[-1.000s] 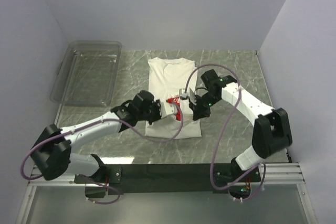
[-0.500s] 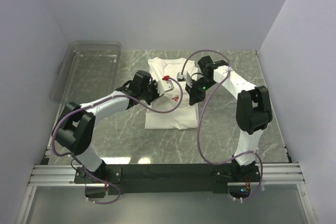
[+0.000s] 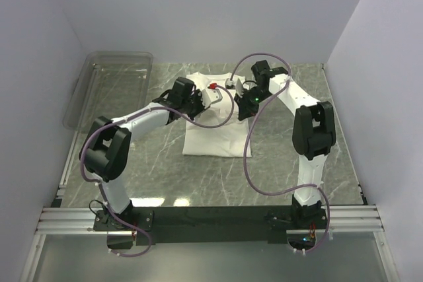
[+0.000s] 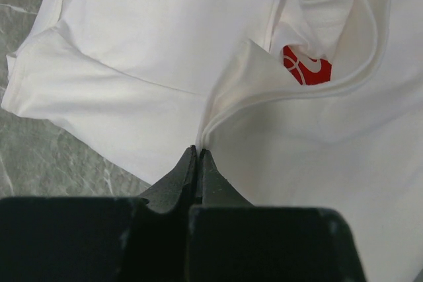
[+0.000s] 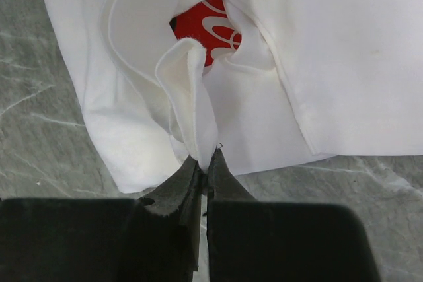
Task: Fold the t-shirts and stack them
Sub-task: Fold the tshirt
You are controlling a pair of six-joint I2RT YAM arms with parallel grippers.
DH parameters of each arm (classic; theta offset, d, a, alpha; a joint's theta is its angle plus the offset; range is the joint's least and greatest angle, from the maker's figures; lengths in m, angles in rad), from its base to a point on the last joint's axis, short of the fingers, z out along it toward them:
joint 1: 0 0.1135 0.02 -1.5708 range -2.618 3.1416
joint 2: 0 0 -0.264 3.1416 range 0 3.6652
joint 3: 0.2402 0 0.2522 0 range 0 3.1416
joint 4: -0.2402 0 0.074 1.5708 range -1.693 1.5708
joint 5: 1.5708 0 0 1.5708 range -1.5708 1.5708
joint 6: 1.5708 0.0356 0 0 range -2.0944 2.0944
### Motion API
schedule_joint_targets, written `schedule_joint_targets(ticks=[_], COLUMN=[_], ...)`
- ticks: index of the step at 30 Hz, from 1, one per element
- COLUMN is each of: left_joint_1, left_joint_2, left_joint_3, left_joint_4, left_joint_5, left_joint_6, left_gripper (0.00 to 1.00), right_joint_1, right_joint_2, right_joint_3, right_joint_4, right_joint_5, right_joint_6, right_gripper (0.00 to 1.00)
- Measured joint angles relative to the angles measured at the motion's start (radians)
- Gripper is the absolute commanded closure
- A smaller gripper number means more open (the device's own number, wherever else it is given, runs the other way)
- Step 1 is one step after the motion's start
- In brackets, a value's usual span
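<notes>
Since a second ago, both of your arms have reached away from their bases toward the far half of the table. The lifted hem has travelled with them, from the near part of the shirt up to about its middle.

Your left gripper (image 3: 202, 100) has its fingers pressed together on a thin edge of the white cotton t-shirt (image 3: 211, 135). In the left wrist view the hem runs straight out from between the closed black fingertips (image 4: 187, 171). Your right gripper (image 3: 238, 101) is likewise pinched on a bunched fold of the same cloth, which stands up from its tips in the right wrist view. Between the two grippers the fabric is raised and gathered, and a small patch of the red print (image 3: 213, 86) peeks out from under it. The rest of the shirt lies flat around the middle of the table, toward the far side, with its near edge straight.

You are working on a grey-green marble-patterned tabletop (image 3: 284, 170) with pale veins. A clear rectangular plastic bin (image 3: 112, 97) sits at the far left corner, well apart from the shirt. Plain pale walls (image 3: 198, 11) close in the far side and both flanks. A black bar (image 3: 211, 216) runs along the near edge by the arm bases, and purple cables (image 3: 248, 156) loop along each arm.
</notes>
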Motion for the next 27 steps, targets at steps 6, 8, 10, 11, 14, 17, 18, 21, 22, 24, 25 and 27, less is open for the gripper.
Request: schedule_joint_targets(ticks=[6,8,10,11,14,17,18,21,22,24,25,27], left_joint_1=[0.009,0.01,0.011,0.012,0.013,0.013,0.013,0.013,0.013,0.014,0.015,0.017], left_joint_2=[0.033,0.042,0.051,0.058,0.087,0.109,0.111,0.111,0.109,0.098,0.084,0.043], left_joint_3=[0.028,0.036,0.046,0.054,0.09,0.121,0.126,0.147,0.156,0.167,0.167,0.164], left_joint_4=[-0.01,-0.013,-0.02,-0.024,-0.034,-0.022,-0.016,0.008,0.021,0.038,0.043,0.036], left_joint_5=[-0.002,-0.007,-0.011,-0.013,-0.031,-0.081,-0.106,-0.183,-0.217,-0.274,-0.296,-0.315], left_joint_6=[0.0,0.0,0.001,0.003,0.002,-0.015,-0.031,-0.074,-0.094,-0.132,-0.152,-0.199], left_gripper=[1.0,1.0,0.99,1.0,0.74,0.52,0.47,0.32,0.31,0.32,0.32,0.34], right_joint_1=[-0.005,-0.007,-0.011,-0.014,-0.022,-0.024,-0.024,-0.025,-0.026,-0.028,-0.03,-0.035], right_joint_2=[0.035,0.045,0.052,0.055,0.057,0.055,0.05,0.015,-0.003,-0.045,-0.07,-0.124], right_joint_3=[0.039,0.049,0.058,0.063,0.07,0.063,0.052,0.006,-0.005,-0.021,-0.028,-0.053], right_joint_4=[0.001,0.001,0.002,0.003,0.021,0.103,0.149,0.263,0.295,0.344,0.36,0.373], right_joint_5=[0.003,0.004,0.008,0.008,0.022,0.056,0.074,0.15,0.176,0.209,0.216,0.188], right_joint_6=[0.019,0.026,0.034,0.041,0.08,0.166,0.212,0.332,0.374,0.435,0.452,0.454], right_gripper=[1.0,1.0,0.98,0.86,0.44,0.26,0.24,0.24,0.24,0.27,0.28,0.3])
